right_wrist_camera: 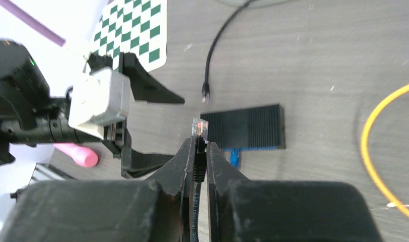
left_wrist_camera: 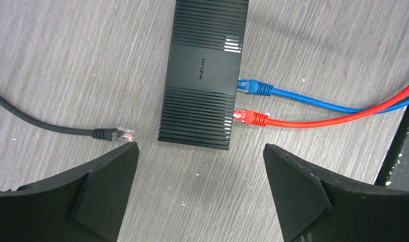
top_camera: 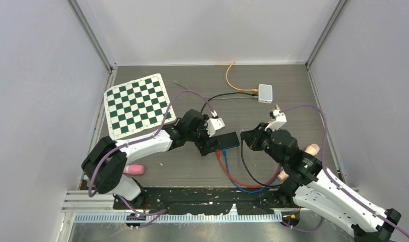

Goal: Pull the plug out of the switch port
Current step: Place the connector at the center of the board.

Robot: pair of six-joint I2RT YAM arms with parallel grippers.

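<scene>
plug (right_wrist_camera: 199, 128) on a black cable: out of the switch (left_wrist_camera: 202, 75) and apart from it, just off one short end of the switch. the right gripper (right_wrist_camera: 200, 143) is clamped on it. the jaws pinch the cable boot and the clear tip sticks out past the fingertips.

switch: black, flat on the table (left_wrist_camera: 318, 45), label side up.

port side of the switch: a blue cable (left_wrist_camera: 255, 87) and a red cable (left_wrist_camera: 250, 117) are both seated, side by side. they run away from the switch together.

opposite side of the switch: a second black plug (left_wrist_camera: 119, 134) lies loose on the table. it is near the switch corner, not touching it, with its clear tip pointing toward the switch.

left gripper (left_wrist_camera: 200, 148): spread wide and grasping nothing. it hangs over one end of the switch, and its fingers stand wider apart than the switch body. one fingertip (left_wrist_camera: 127, 151) is just beside the loose second plug; contact cannot be told.

well beyond the switch, on the side away from the ports, lie a checkered mat (top_camera: 136, 105) and a small white box (top_camera: 265, 93). an orange cable (top_camera: 231, 80) is plugged into that box.
</scene>
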